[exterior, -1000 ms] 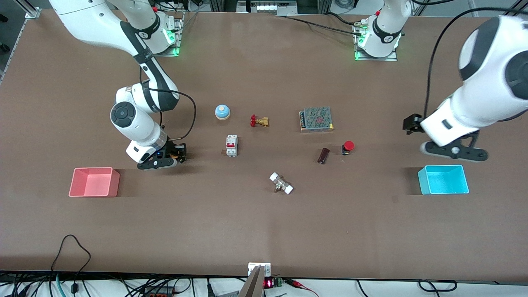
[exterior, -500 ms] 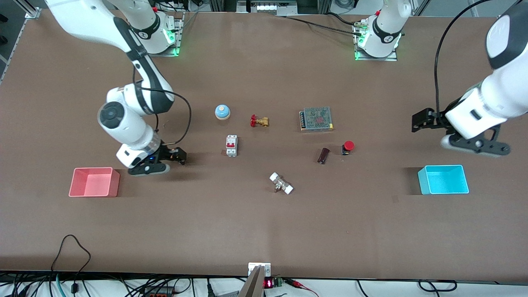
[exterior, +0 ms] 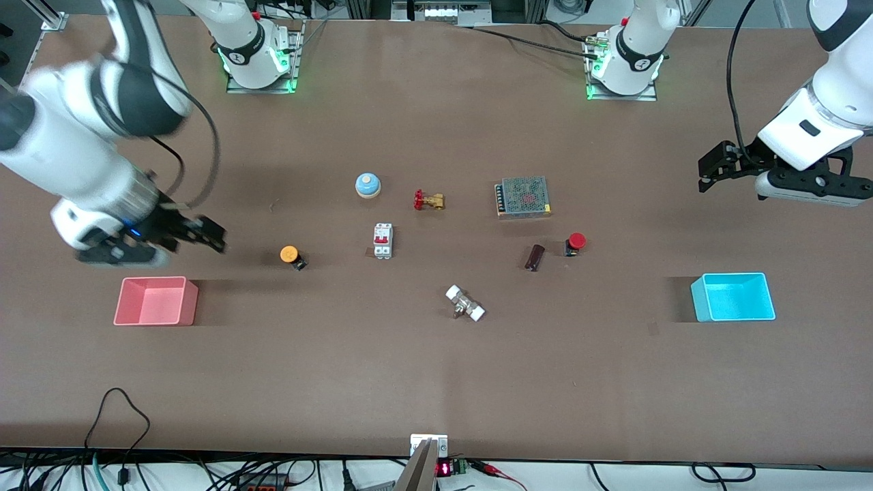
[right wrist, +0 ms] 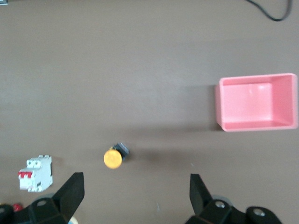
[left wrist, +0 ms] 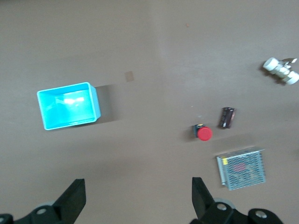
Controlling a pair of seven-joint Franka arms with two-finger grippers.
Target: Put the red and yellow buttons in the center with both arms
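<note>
The yellow button (exterior: 290, 255) lies on the brown tabletop (exterior: 436, 382) between the pink tray and the white breaker; it also shows in the right wrist view (right wrist: 113, 158). The red button (exterior: 576, 242) sits beside a dark cylinder, a little nearer to the front camera than the mesh box; it also shows in the left wrist view (left wrist: 203, 133). My right gripper (exterior: 204, 235) is open and empty, up in the air above the table beside the pink tray. My left gripper (exterior: 713, 174) is open and empty, raised near the left arm's end of the table.
A pink tray (exterior: 155, 301) and a cyan tray (exterior: 733, 297) stand toward the two ends. A blue dome bell (exterior: 367, 185), brass valve (exterior: 428, 200), white breaker (exterior: 382, 241), mesh box (exterior: 523, 196), dark cylinder (exterior: 535, 257) and white-capped fitting (exterior: 465, 303) lie around the middle.
My right gripper has let go of the yellow button, leaving it on the table, and has risen away toward the right arm's end. My left gripper has lifted and withdrawn from the cyan tray.
</note>
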